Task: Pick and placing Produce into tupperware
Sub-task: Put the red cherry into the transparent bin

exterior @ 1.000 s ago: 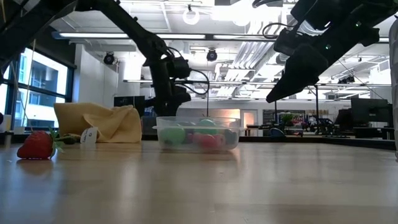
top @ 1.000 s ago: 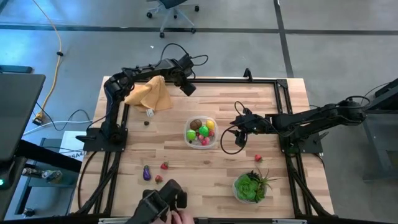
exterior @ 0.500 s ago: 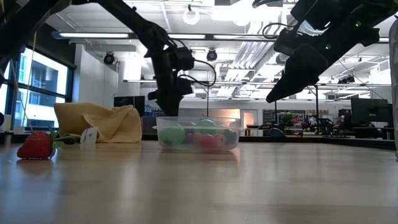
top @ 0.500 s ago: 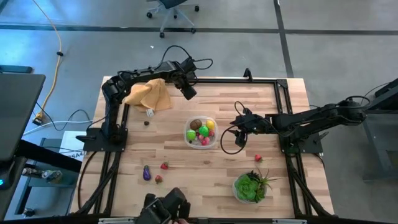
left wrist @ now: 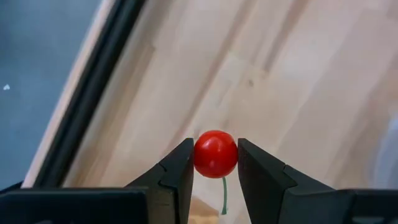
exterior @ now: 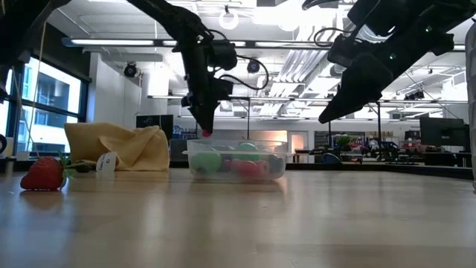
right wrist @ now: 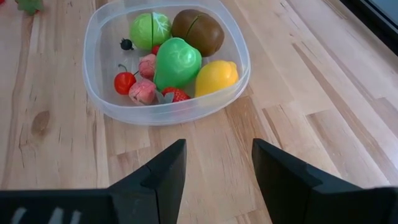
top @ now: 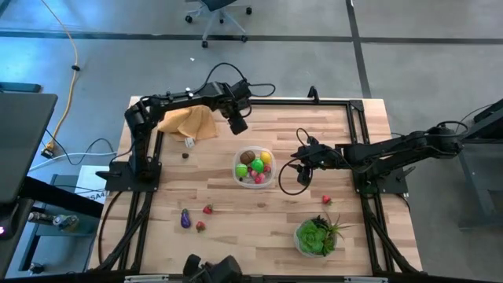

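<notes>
Left gripper (left wrist: 215, 167), raised above the wooden table (top: 228, 192) just beside the round clear plastic tupperware (top: 255, 167), clamps a small red cherry with a green stem (left wrist: 216, 154) between its fingertips. Right gripper (right wrist: 215, 167), fingers apart and empty, hovers near the tupperware's opposite side.

No legible text anywhere (tag on cloth (exterior: 106, 162) unreadable).

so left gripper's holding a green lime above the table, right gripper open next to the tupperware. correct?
Not quite: the left gripper holds a red cherry with a green stem, not a green lime; the left wrist view shows it pinched between the fingers above the table. The rest stands: the right gripper is open beside the tupperware, as the right wrist view shows.
</notes>
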{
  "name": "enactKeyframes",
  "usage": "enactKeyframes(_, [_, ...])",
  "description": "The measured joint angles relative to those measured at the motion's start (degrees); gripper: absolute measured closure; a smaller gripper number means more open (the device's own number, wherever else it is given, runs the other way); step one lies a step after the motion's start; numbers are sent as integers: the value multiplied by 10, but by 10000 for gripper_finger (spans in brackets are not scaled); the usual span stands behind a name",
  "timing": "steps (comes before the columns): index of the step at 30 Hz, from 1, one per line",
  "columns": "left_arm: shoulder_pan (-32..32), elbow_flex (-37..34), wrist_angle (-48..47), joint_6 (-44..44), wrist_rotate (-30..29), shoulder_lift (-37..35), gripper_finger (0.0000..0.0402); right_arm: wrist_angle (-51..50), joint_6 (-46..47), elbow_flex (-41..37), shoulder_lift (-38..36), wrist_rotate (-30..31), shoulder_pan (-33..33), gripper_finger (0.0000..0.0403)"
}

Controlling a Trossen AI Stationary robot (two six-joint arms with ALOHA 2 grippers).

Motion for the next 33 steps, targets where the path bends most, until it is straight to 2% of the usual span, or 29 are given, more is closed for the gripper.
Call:
enactKeyframes(18, [-134,0,-59,64,-13,-48,298,2,0,0,0,0,0,227])
enactKeyframes(29, [-199,-1,-50,68,-19,-51,298,2,0,0,0,0,0,227])
enactKeyframes(33, [-219,-24,-18,65,-33,-51,298,2,0,0,0,0,0,227])
